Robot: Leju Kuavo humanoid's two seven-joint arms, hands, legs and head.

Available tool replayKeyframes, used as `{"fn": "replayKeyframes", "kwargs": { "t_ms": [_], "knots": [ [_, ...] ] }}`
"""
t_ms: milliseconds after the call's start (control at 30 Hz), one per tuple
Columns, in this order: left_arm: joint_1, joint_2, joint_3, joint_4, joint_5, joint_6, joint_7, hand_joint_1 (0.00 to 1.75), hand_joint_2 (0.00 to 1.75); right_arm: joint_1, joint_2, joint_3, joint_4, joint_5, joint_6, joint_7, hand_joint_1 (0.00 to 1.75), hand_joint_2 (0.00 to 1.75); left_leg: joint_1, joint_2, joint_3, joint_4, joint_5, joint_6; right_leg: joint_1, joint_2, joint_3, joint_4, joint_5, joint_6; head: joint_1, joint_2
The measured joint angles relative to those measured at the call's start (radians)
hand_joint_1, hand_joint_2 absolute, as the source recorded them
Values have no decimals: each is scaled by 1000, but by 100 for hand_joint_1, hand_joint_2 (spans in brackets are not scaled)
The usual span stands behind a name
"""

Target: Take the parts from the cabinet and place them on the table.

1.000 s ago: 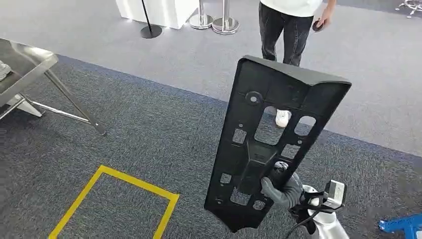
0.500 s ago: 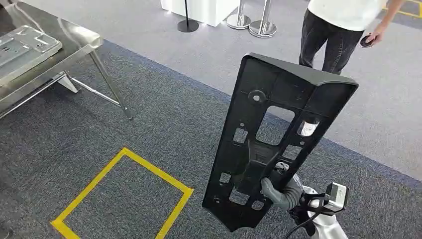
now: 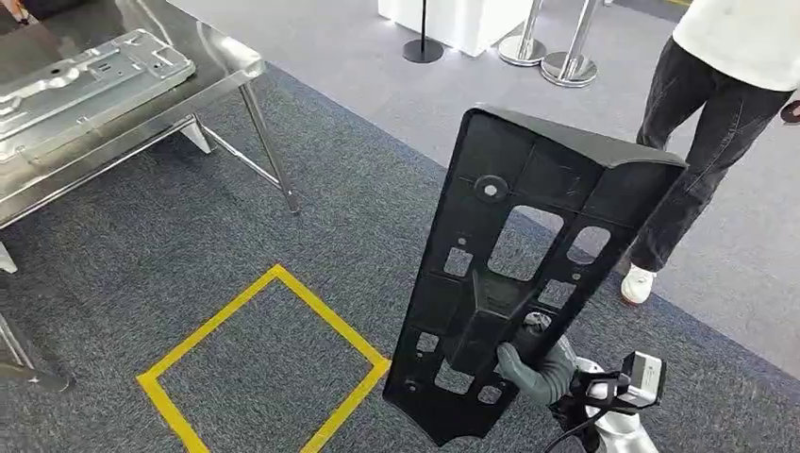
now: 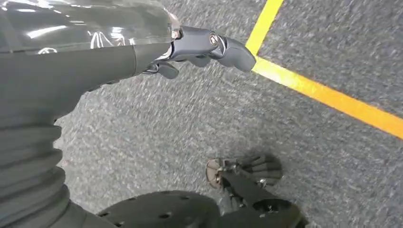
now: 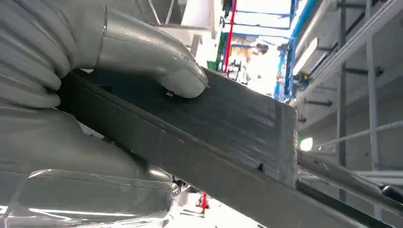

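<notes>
My right hand (image 3: 536, 366) grips a long black plastic panel (image 3: 491, 198) by its lower part and holds it upright, tilted a little, in front of me over the carpet. The right wrist view shows the thumb (image 5: 157, 57) pressed on the panel's edge (image 5: 228, 128). The steel table (image 3: 231, 74) stands at the far left with a silver metal part (image 3: 85, 80) lying on it. My left hand (image 4: 190, 47) hangs over the carpet with nothing in it, fingers apart.
A yellow taped square (image 3: 330, 314) marks the dark carpet between me and the table. A person (image 3: 717, 123) in dark trousers stands at the right, close behind the panel. Stanchion bases (image 3: 566, 61) and a white block (image 3: 462, 19) stand farther back.
The whole picture has shifted: the camera has turned, bringing the table and its silver part further into view and the person to the right. The panel stays in my right hand.
</notes>
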Motion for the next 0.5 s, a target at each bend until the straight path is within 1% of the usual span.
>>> {"fn": "replayKeyframes", "kwargs": {
  "t_ms": [33, 67, 100, 133, 167, 200, 233, 267, 300, 333, 367, 400, 467, 500],
  "knots": [
    [0, 0, 0, 0, 0, 0, -2, 0, 175, 1, 0, 0, 0, -2, 1, 0, 175, 175, -6, 54, -16, 34, -26, -5, 1, -8, 3, -3, -2, -7, 0, 0],
    [-3, 0, 0, 0, 0, 0, -2, 0, 175, 2, -2, 0, -2, -4, 2, 0, 175, 175, -4, 92, -52, 106, -68, -10, 5, -24, 4, -3, -3, -9, 0, 0],
    [-5, 0, 0, 0, -1, -1, -2, 0, 175, 4, -3, 0, -2, -7, 3, 0, 175, 175, -1, 111, -94, 191, -109, -14, 8, -39, 4, -3, -5, -12, 0, 0],
    [-5, 0, 0, 0, -1, -1, -2, 0, 175, 5, -2, 0, -2, -8, 3, 0, 175, 175, 2, 117, -134, 269, -138, -17, 10, -54, 5, -3, -6, -13, 0, 0],
    [-4, 0, 0, 0, -1, -2, -3, 0, 175, 6, -2, 0, -2, -8, 3, 0, 175, 175, 3, 119, -155, 310, -141, -19, 11, -68, 5, -2, -8, -13, 0, 0],
    [-4, 0, 0, 0, -1, -2, -3, 0, 175, 6, -2, 1, -2, -9, 4, 0, 175, 175, 3, 121, -150, 296, -122, -19, 11, -81, 7, -2, -9, -12, 0, 0],
    [-4, 0, 0, 0, -2, -2, -2, 0, 175, 6, -2, 1, -2, -9, 4, 0, 175, 175, 4, 124, -121, 239, -85, -18, 11, -93, 11, -2, -12, -11, 0, 0],
    [-2, 0, 0, 0, -4, -2, 1, 0, 175, 6, -2, 1, -2, -9, 4, 0, 175, 175, 3, 132, -71, 145, -37, -15, 11, -104, 16, -2, -15, -9, 0, 0],
    [-2, 0, 0, 0, -5, -2, 4, 0, 175, 6, -2, 1, -3, -9, 5, 0, 175, 175, 2, 155, -16, 43, 6, -8, 12, -114, 22, -2, -18, -6, 0, 0],
    [-3, 1, 0, 0, -5, -2, 7, 0, 175, 6, -3, 1, -3, -9, 5, 0, 175, 175, -9, 206, 7, -11, -5, 5, 14, -122, 26, -3, -21, -1, 0, 0],
    [-4, 2, 0, 0, -6, -2, 9, 0, 175, 6, -3, 0, -4, -9, 5, 0, 175, 175, -12, 195, 6, -15, 3, 12, 18, -129, 26, -2, -22, 4, 0, 0],
    [-4, 3, 0, 0, -8, -2, 10, 0, 175, 6, -3, 0, -5, -9, 5, 0, 175, 175, -14, 184, 1, -12, 2, 15, 17, -135, 27, -3, -22, 11, 0, 0],
    [0, 5, 0, 0, -8, -2, 10, 0, 175, 8, -2, 1, -6, -11, 9, 0, 175, 175, -16, 163, -1, -15, 3, 24, 18, -153, 34, -8, -22, 21, 0, 0],
    [0, 5, 0, 0, -8, -2, 10, 0, 175, 8, -2, 1, -10, -13, 10, 0, 175, 175, -4, 152, 12, -26, 12, 33, 13, -146, 34, -6, -28, 30, 0, 0]
  ]
}}
